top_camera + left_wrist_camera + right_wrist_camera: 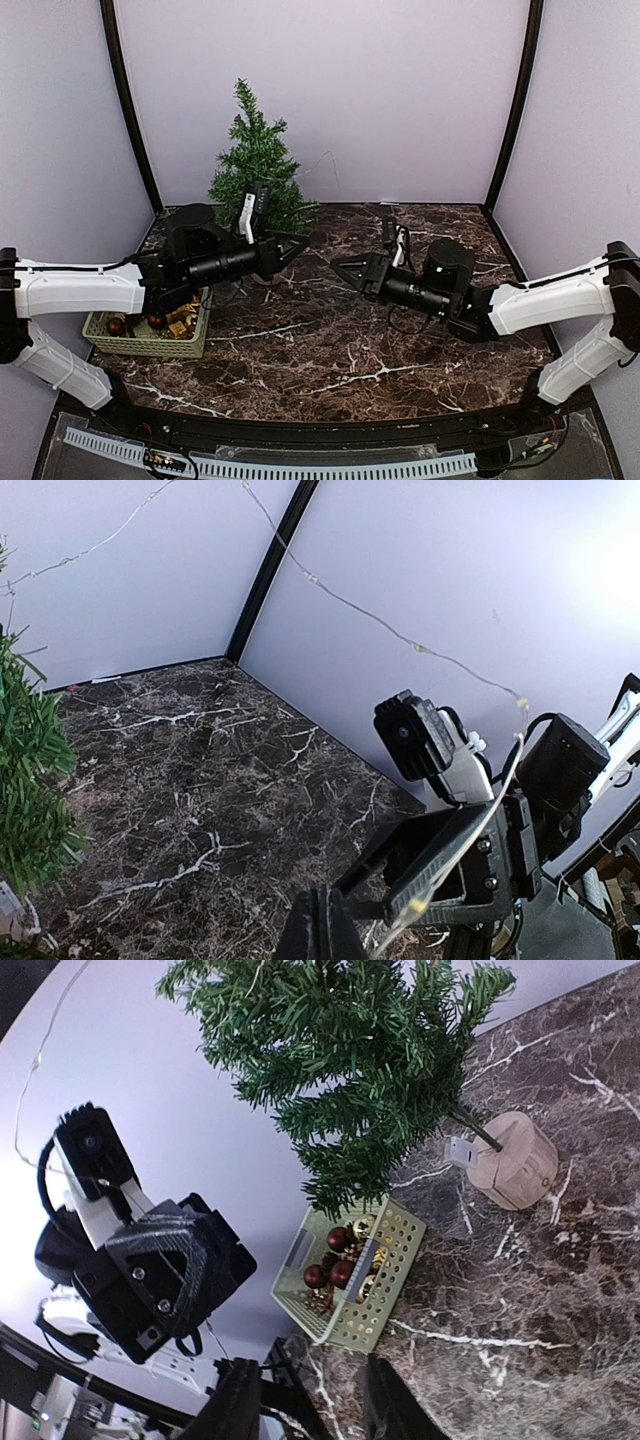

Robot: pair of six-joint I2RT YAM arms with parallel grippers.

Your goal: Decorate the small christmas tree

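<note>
Left tool shut, right tool half-open, holds unclear; both above table, well inside its edges.

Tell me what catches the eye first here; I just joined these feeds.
The small christmas tree stands at the marble table's far left, dark green against pale lilac walls. Near the left arm, a green basket holds red and gold baubles. A thin light string crosses in front of the walls.

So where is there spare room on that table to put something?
Bare marble lies in front, between the left arm, the right arm and the near edge, and in the back right corner. The left is crowded: tree, basket, arm.
</note>
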